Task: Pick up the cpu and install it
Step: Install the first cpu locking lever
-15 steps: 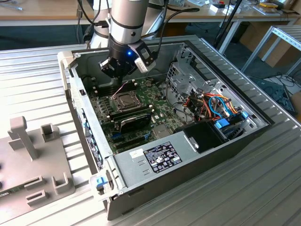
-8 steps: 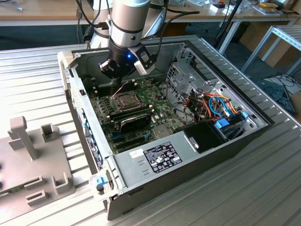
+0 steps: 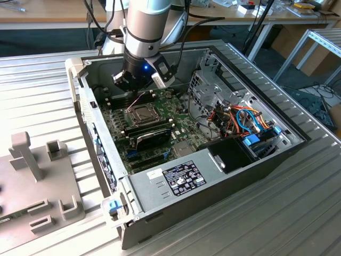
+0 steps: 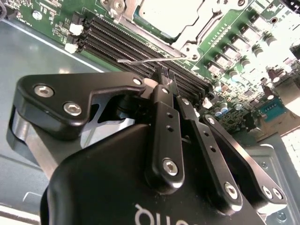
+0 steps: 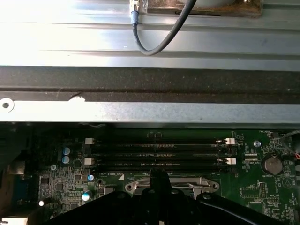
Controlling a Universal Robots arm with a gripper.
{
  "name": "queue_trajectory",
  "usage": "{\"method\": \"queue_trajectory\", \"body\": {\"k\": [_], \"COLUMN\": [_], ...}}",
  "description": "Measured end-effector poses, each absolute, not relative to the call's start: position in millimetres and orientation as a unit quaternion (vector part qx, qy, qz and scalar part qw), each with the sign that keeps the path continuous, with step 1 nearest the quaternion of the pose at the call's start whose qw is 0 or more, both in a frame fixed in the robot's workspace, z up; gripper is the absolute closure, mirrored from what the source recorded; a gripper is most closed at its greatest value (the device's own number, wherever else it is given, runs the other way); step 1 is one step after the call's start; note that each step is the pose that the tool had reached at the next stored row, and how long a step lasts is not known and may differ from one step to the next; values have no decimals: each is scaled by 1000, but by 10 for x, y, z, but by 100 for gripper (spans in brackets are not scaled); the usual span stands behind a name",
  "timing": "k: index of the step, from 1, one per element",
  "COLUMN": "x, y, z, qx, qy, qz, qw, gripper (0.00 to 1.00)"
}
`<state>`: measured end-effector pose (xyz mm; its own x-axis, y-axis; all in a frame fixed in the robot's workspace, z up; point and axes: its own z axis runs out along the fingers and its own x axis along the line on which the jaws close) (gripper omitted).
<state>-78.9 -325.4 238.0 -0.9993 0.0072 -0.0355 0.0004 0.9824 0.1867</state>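
The cpu (image 4: 171,16) lies flat in the motherboard's socket, its pale silver-grey top showing inside the hinged metal frame (image 4: 187,47); in the exterior view the cpu (image 3: 141,113) sits at the board's middle. My gripper (image 4: 164,78) hangs just off the socket's edge, over the black memory slots (image 4: 117,44), with its fingers closed together on nothing. A thin wire socket lever (image 4: 140,59) runs right by the fingertips. In the first wrist view the gripper (image 5: 159,177) points down at the frame (image 5: 206,185). In the exterior view the gripper (image 3: 136,88) stands above the socket's far side.
The open computer case (image 3: 80,101) rests on a ribbed metal table. A black expansion card (image 3: 152,140) stands near the socket, with a drive cage (image 3: 213,85) and coloured cables (image 3: 242,120) on the exterior view's right. A grey fixture (image 3: 32,181) is at its left.
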Motion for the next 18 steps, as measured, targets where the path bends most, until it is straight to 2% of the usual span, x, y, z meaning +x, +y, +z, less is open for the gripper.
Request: {"method": "queue_trajectory", "body": {"k": [18], "x": [-789], "y": [-3254], "z": [2270], "qx": [2], "qy": [995], "qz": [102], "qw": [18], "gripper": [89]}}
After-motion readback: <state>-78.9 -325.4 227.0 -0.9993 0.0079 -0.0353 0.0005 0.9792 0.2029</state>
